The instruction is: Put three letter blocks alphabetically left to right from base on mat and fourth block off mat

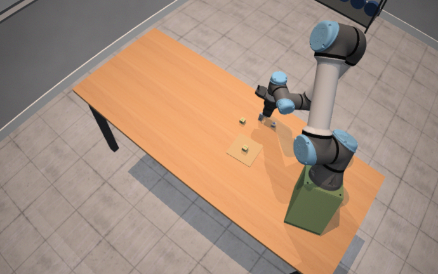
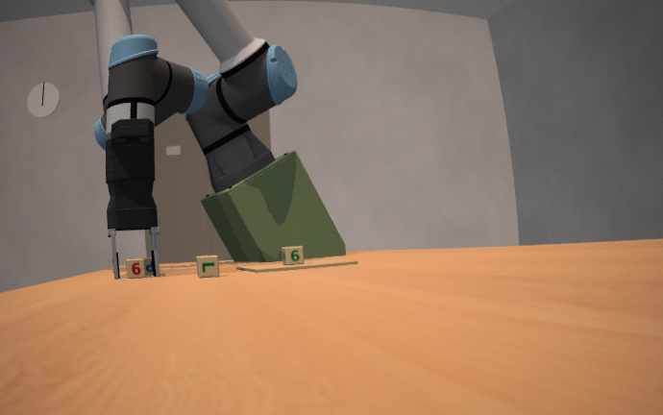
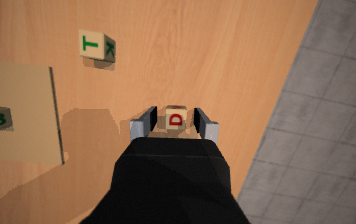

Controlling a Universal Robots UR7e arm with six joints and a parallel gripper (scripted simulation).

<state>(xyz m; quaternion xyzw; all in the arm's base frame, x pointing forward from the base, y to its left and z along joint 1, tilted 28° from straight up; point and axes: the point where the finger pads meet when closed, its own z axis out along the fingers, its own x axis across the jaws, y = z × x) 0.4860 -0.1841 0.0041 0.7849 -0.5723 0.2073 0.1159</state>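
My gripper [image 3: 175, 114] is open and lowered to the table, with one finger on each side of a block with a red D on top [image 3: 176, 119]. There are gaps between the fingers and the block. In the exterior view this block shows a red 6 on its side [image 2: 135, 268] between my fingers [image 2: 135, 266]. A block with a green T on top [image 3: 96, 45] lies on the bare table beyond the mat's corner. The tan mat [image 1: 244, 152] carries one block with a green letter [image 1: 245, 148], cut off at the wrist view's left edge [image 3: 5, 119]. Another block with blue marks [image 1: 273, 125] lies off the mat near the arm.
The table's edge runs close on the right of the D block in the wrist view, with grey floor tiles [image 3: 310, 130] beyond it. The green robot pedestal [image 1: 313, 206] stands at the table's near end. The blue-marked block [image 2: 150, 267] sits just behind my right finger.
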